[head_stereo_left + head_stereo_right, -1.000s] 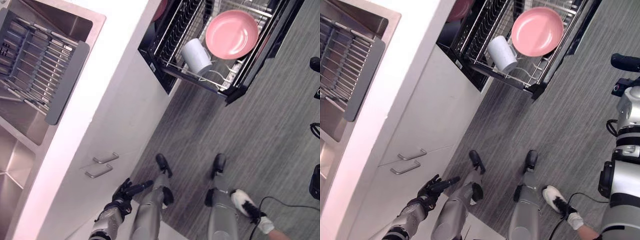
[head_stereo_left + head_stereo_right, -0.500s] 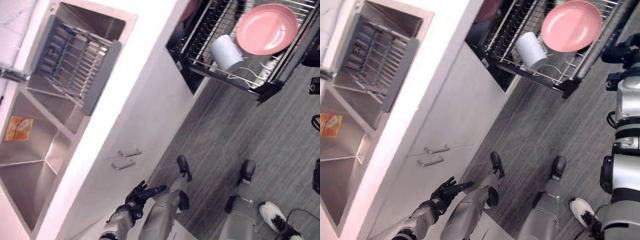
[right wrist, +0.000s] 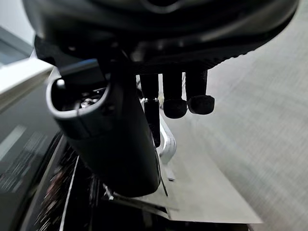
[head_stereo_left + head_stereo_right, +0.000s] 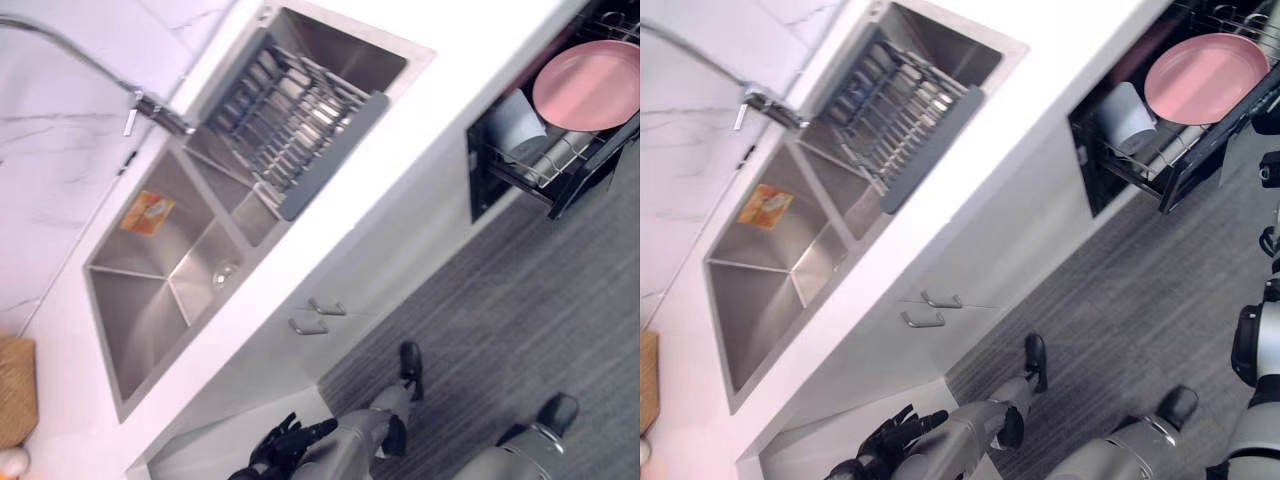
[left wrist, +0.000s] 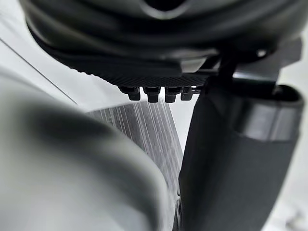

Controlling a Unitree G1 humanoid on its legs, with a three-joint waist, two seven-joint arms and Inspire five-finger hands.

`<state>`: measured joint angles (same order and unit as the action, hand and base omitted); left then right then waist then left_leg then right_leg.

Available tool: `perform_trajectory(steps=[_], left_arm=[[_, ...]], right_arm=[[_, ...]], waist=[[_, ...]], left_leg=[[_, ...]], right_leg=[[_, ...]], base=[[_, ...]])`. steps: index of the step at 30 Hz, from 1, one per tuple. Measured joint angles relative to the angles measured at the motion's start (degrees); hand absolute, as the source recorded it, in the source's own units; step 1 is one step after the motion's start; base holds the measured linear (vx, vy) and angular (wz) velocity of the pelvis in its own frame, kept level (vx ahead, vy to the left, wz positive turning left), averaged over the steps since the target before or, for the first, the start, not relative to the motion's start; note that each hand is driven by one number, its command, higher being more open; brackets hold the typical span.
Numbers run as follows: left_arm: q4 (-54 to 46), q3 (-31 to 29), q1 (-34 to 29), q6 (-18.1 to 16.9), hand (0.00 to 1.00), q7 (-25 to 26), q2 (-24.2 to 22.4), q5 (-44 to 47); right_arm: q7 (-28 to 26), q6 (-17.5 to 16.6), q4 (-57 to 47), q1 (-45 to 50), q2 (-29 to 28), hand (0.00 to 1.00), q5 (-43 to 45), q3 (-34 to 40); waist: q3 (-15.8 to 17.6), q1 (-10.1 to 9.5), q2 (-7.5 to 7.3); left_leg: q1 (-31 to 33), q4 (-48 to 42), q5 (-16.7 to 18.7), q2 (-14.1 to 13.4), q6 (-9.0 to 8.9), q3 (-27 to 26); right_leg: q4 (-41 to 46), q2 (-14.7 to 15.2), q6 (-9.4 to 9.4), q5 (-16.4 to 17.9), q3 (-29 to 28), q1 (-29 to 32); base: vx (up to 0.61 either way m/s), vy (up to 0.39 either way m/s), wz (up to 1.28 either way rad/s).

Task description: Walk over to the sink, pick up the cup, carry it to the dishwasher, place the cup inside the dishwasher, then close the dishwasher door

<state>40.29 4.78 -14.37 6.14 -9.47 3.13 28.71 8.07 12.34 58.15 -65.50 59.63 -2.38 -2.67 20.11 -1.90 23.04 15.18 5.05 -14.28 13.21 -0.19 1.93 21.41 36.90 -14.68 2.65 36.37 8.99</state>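
Left hand relaxed; white cup tipped in rack.

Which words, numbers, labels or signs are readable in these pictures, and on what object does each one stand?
No text here can be read as words or numbers.
Orange sticker inside the sink: it bears some print, but it is too blurred to read.
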Motion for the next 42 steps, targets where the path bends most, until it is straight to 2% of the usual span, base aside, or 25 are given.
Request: perform_trajectory(steps=[3, 4, 7, 10, 13, 15, 16, 19, 21, 24, 26, 27, 28, 29, 30, 31, 32, 34, 35, 36, 37, 38, 39, 40, 42], left_arm=[[-0.1, -1.9, -1.0, 0.1, 1.00, -1.6, -1.1, -0.8], [-0.1, -2.0, -1.0, 0.1, 1.00, -2.2, -1.2, -1.2], [-0.1, -2.1, -1.0, 0.2, 1.00, -3.8, -1.9, -1.8], [-0.1, -2.9, -1.0, 0.2, 1.00, -4.9, -2.3, -1.7], [0.2, -4.5, -0.9, 0.9, 1.00, -5.8, -2.6, -1.3], [0.9, -5.4, -0.5, 1.2, 1.00, -5.8, -2.6, 0.0], [1.4, -6.7, 0.1, 1.6, 1.00, -5.8, -2.6, 1.2], [5.9, -10.9, 3.4, 3.3, 1.00, -5.2, -2.6, 4.6], [9.4, -15.1, 5.9, 5.5, 1.00, -3.6, -2.6, 7.6], [13.1, -19.1, 7.7, 7.1, 1.00, -3.3, -2.5, 8.1], [15.2, -20.1, 7.9, 7.0, 1.00, -3.2, -1.9, 7.7], [16.4, -20.1, 7.8, 6.4, 1.00, -3.2, -1.4, 7.0], [16.8, -20.1, 7.2, 5.1, 1.00, -3.2, -1.1, 5.0], [16.8, -20.0, 7.0, 4.5, 1.00, -3.2, -0.8, 4.8], [16.8, -19.1, 6.7, 4.0, 1.00, -3.1, 0.1, 4.5], [16.9, -18.7, 6.5, 3.9, 1.00, -2.5, 1.1, 4.6], [17.7, -18.5, 7.7, 3.7, 1.00, -1.1, 2.2, 4.5], [18.8, -19.1, 9.1, 3.5, 1.00, -0.4, 2.4, 4.5], [18.9, -22.2, 10.0, 3.5, 1.00, 1.0, 1.3, 3.6], [18.8, -23.8, 10.0, 3.5, 1.00, 1.6, 0.8, 3.4], [18.7, -26.0, 9.9, 3.4, 1.00, 2.7, 0.5, 2.9], [18.3, -28.8, 10.0, 3.5, 1.00, 4.6, 0.1, 1.6], [18.1, -29.8, 10.2, 3.6, 1.00, 5.1, -0.6, 1.6], [18.1, -31.1, 9.6, 3.3, 1.00, 6.0, -1.5, 1.6], [17.6, -32.3, 7.9, 3.3, 1.00, 7.0, -2.3, 1.5]], right_arm=[[-3.9, -2.5, -0.1, -1.1, -1.6, 0.00, 0.7, 0.1], [-4.8, -3.7, -0.4, -1.1, -2.5, 1.00, 1.1, 0.2], [-6.3, -4.6, -0.5, -0.9, -4.9, 1.00, 2.4, 3.5], [-9.3, -5.0, -2.1, 4.5, -5.9, 1.00, 9.4, 9.4], [-13.5, -7.8, -7.4, 14.3, -9.2, 1.00, 19.3, 15.9], [-16.4, -8.9, -8.3, 20.3, -11.7, 1.00, 24.2, 19.5], [-17.8, -8.9, -7.9, 24.4, -14.0, 1.00, 27.6, 22.4], [-21.8, -8.7, -3.5, 34.0, -21.1, 1.00, 30.0, 31.6], [-24.0, -8.8, 2.7, 42.8, -26.6, 1.00, 29.8, 38.9], [-24.3, -9.5, 6.2, 57.3, -36.1, 1.00, 28.9, 46.3], [-23.7, -10.3, 6.2, 64.6, -41.9, 1.00, 26.7, 47.5], [-22.4, -10.4, 6.2, 68.5, -45.3, 1.00, 24.6, 47.4], [-20.8, -10.4, 7.1, 70.9, -48.5, 1.00, 22.4, 47.4], [-19.8, -10.4, 7.2, 71.6, -50.0, 1.00, 20.8, 47.3], [-18.1, -10.5, 7.2, 72.6, -52.7, 1.00, 19.6, 47.5], [-16.9, -11.0, 7.0, 72.9, -54.3, 1.00, 19.6, 47.4], [-15.7, -11.4, 6.3, 72.9, -55.5, 1.00, 18.5, 45.6], [-14.9, -12.5, 5.6, 73.2, -56.6, 1.00, 17.9, 44.3], [-14.0, -15.7, 3.4, 73.8, -58.9, 1.00, 17.3, 42.2], [-13.8, -16.8, 2.5, 73.8, -59.6, 1.00, 16.7, 41.4], [-13.3, -18.3, 1.1, 74.2, -61.1, 1.00, 16.0, 39.7], [-12.8, -19.9, -0.2, 75.1, -62.0, 1.00, 15.3, 38.2], [-12.4, -20.5, -0.8, 75.7, -62.0, 1.00, 14.8, 37.5], [-11.1, -20.5, -0.9, 76.3, -61.8, 1.00, 13.4, 35.8], [-10.3, -20.5, -1.4, 77.0, -61.9, 1.00, 11.3, 33.0]], waist=[[-0.2, -0.33, 0.23], [-0.2, -0.41, 0.22], [0.2, -0.59, -0.27], [0.8, -0.28, -0.95], [1.3, -0.04, -1.57], [2.2, 0.23, -2.73], [3.2, 0.60, -4.09], [4.9, 1.90, -6.65], [4.9, 2.87, -8.34], [3.8, 4.31, -11.53], [2.7, 4.64, -13.40], [1.3, 4.61, -14.70], [-0.3, 4.61, -16.06], [-0.8, 4.60, -16.76], [-2.2, 4.51, -17.46], [-2.9, 4.95, -17.83], [-4.1, 5.65, -18.33], [-4.5, 5.55, -18.77], [-5.1, 3.99, -20.10], [-5.5, 3.74, -20.79], [-6.6, 3.61, -23.35], [-6.5, 4.55, -24.66], [-6.7, 4.39, -24.15], [-6.7, 3.34, -24.03], [-8.8, 2.56, -24.13]], left_leg=[[-2.0, 0.0, 0.0, 0.6, 0.01, 0.5], [-2.6, 0.0, 0.0, 0.6, 0.01, 0.4], [-3.5, 0.0, 0.0, 0.1, 0.01, -0.6], [-4.8, 0.0, 0.1, -1.1, 0.15, -1.9], [-6.7, 0.0, 1.3, -3.8, 1.16, -5.0], [-7.5, 0.2, 2.5, -5.8, 1.43, -7.5], [-8.1, 0.3, 2.8, -7.0, 1.34, -8.2], [-8.4, 0.3, 2.9, -9.6, 1.25, -9.5], [-8.6, 0.3, 3.2, -10.7, 0.75, -9.6], [-11.9, 0.4, 4.3, -10.1, -0.43, -9.2], [-15.3, 0.4, 6.0, -9.9, 0.02, -8.8], [-17.5, 0.4, 7.3, -9.9, 0.50, -8.5], [-19.4, 0.4, 8.0, -10.2, 0.88, -7.7], [-20.5, 0.4, 8.5, -10.3, 1.46, -7.2], [-22.1, 0.3, 8.8, -10.7, 1.97, -5.6], [-22.6, 0.3, 9.0, -11.4, 2.26, -4.1], [-22.5, 0.3, 9.0, -13.0, 2.43, -1.1], [-22.4, 0.3, 9.1, -13.8, 2.55, 0.7], [-21.9, 0.3, 9.6, -13.8, 2.82, -0.2], [-21.5, 0.3, 9.9, -13.4, 2.73, -0.9], [-20.9, 0.2, 10.7, -11.4, 3.16, -2.5], [-18.3, -9.3, 12.9, -11.7, 3.36, -7.4], [-17.5, -13.5, 16.5, -12.6, 1.70, -9.0], [-18.1, -15.9, 18.7, -12.6, 1.24, -8.0], [-19.2, -14.6, 19.1, -12.3, 0.80, -6.3]], right_leg=[[-0.4, 0.3, 0.14, 0.7, 1.9, -3.5], [-0.7, 0.1, 0.14, 0.7, 2.2, -4.4], [-2.0, -0.8, 0.26, 0.8, 3.0, -6.2], [-3.6, -2.6, 0.39, 0.8, 3.1, -8.0], [-4.9, -5.6, 0.63, 1.0, 2.0, -9.1], [-5.5, -7.7, 0.89, 1.1, 0.8, -9.2], [-5.9, -8.9, 1.44, 1.4, -0.1, -9.2], [-8.9, -12.2, 2.34, 0.6, -1.2, -9.7], [-11.0, -14.0, 2.09, -0.5, -1.0, -10.8], [-11.4, -13.4, 1.95, -0.5, 0.0, -14.7], [-8.3, -12.4, 2.25, -0.3, -0.2, -17.0], [-3.7, -11.2, 3.82, -0.2, -0.7, -17.4], [1.9, -10.2, 8.64, -0.7, -1.9, -16.9], [4.6, -10.0, 12.03, -1.3, -3.7, -16.4], [10.9, -10.3, 15.51, -3.4, -10.0, -14.0], [11.6, -12.8, 12.93, 0.5, -15.2, -12.7], [8.0, -19.5, 11.38, 5.9, -20.6, -12.1], [4.3, -23.9, 11.31, 7.7, -23.2, -11.7], [-0.4, -27.3, 10.81, 8.0, -25.3, -9.5], [-3.1, -28.2, 10.21, 8.4, -26.1, -9.1], [-7.7, -28.1, 8.48, 10.0, -28.4, -8.6], [-5.5, -26.6, 7.98, 8.4, -28.0, -8.2], [-4.2, -26.7, 7.98, 8.4, -27.7, -8.6], [-2.6, -26.7, 8.97, 9.0, -27.5, -10.5], [-4.3, -26.2, 8.28, 9.1, -24.9, -13.1]], base=[[0.01, -0.094, 0.22], [-0.01, -0.138, 0.07], [-0.03, -0.124, 0.01], [-0.04, -0.130, -0.11], [-0.07, -0.133, -0.34], [-0.07, -0.126, -0.44], [-0.07, -0.107, -0.37], [-0.05, -0.163, -0.36], [0.02, -0.155, -0.12], [0.10, -0.097, 0.01], [0.11, -0.006, 0.00], [0.09, 0.032, 0.16], [0.09, 0.041, 0.24], [0.09, 0.043, 0.34], [0.08, 0.024, 0.42], [0.05, -0.010, 0.83], [0.02, -0.051, 0.91], [-0.01, -0.081, 0.71], [-0.02, -0.123, 0.33], [-0.02, -0.161, 0.27], [0.10, -0.132, 0.63], [0.13, -0.119, 0.81], [0.17, -0.103, 0.92], [0.11, -0.075, 0.60], [0.13, -0.051, 0.61]])
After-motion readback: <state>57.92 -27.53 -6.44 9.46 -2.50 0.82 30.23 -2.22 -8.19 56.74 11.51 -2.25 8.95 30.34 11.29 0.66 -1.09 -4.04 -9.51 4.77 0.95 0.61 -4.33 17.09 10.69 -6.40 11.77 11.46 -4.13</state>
